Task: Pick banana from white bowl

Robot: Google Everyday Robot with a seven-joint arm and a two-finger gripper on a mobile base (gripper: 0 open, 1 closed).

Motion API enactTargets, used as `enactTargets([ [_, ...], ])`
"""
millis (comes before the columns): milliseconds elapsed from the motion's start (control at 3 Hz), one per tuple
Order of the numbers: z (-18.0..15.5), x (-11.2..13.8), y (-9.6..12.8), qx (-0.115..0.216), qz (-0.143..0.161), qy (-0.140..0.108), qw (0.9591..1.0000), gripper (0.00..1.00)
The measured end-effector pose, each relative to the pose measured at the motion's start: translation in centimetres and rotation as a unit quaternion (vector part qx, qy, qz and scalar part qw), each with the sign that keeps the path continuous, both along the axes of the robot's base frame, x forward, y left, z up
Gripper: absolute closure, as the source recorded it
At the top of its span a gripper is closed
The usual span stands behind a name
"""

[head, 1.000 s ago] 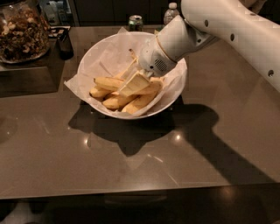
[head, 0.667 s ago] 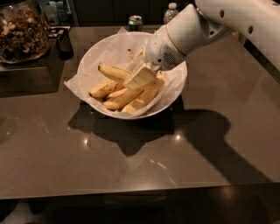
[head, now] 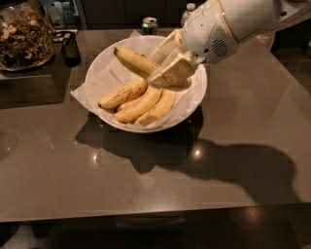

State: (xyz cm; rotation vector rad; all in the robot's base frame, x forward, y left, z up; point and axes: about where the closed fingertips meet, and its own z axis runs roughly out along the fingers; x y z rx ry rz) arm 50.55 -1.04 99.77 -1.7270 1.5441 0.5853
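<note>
The white bowl (head: 99,73), lined with crinkled white paper, stands on the brown table. Three yellow bananas (head: 141,104) lie in it. The banana (head: 132,61), long and curved with a dark stem end pointing up left, is lifted above the others, tilted. My gripper (head: 167,73) comes in from the upper right over the bowl and is shut on the banana near its lower end. The white arm (head: 233,24) hides the bowl's far right rim.
A glass jar of nuts (head: 24,36) stands at the back left on a dark tray. A small dark object (head: 72,48) stands beside it. A green can (head: 149,24) and a bottle (head: 187,12) stand behind the bowl. The table's front edge (head: 146,214) runs below.
The gripper has risen with the banana in it. The banana has come up off the pile, stem end raised toward the upper left. The other bananas stay in the bowl.
</note>
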Motion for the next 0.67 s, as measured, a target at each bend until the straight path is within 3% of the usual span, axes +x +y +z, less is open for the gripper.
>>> enactTargets([
  [333,1.53,-3.31,-1.6,0.017,-0.004,-0.019,0.9997,1.0],
  [667,1.55,-3.58,-2.14,0.019,-0.008,-0.02,0.9996,1.0],
])
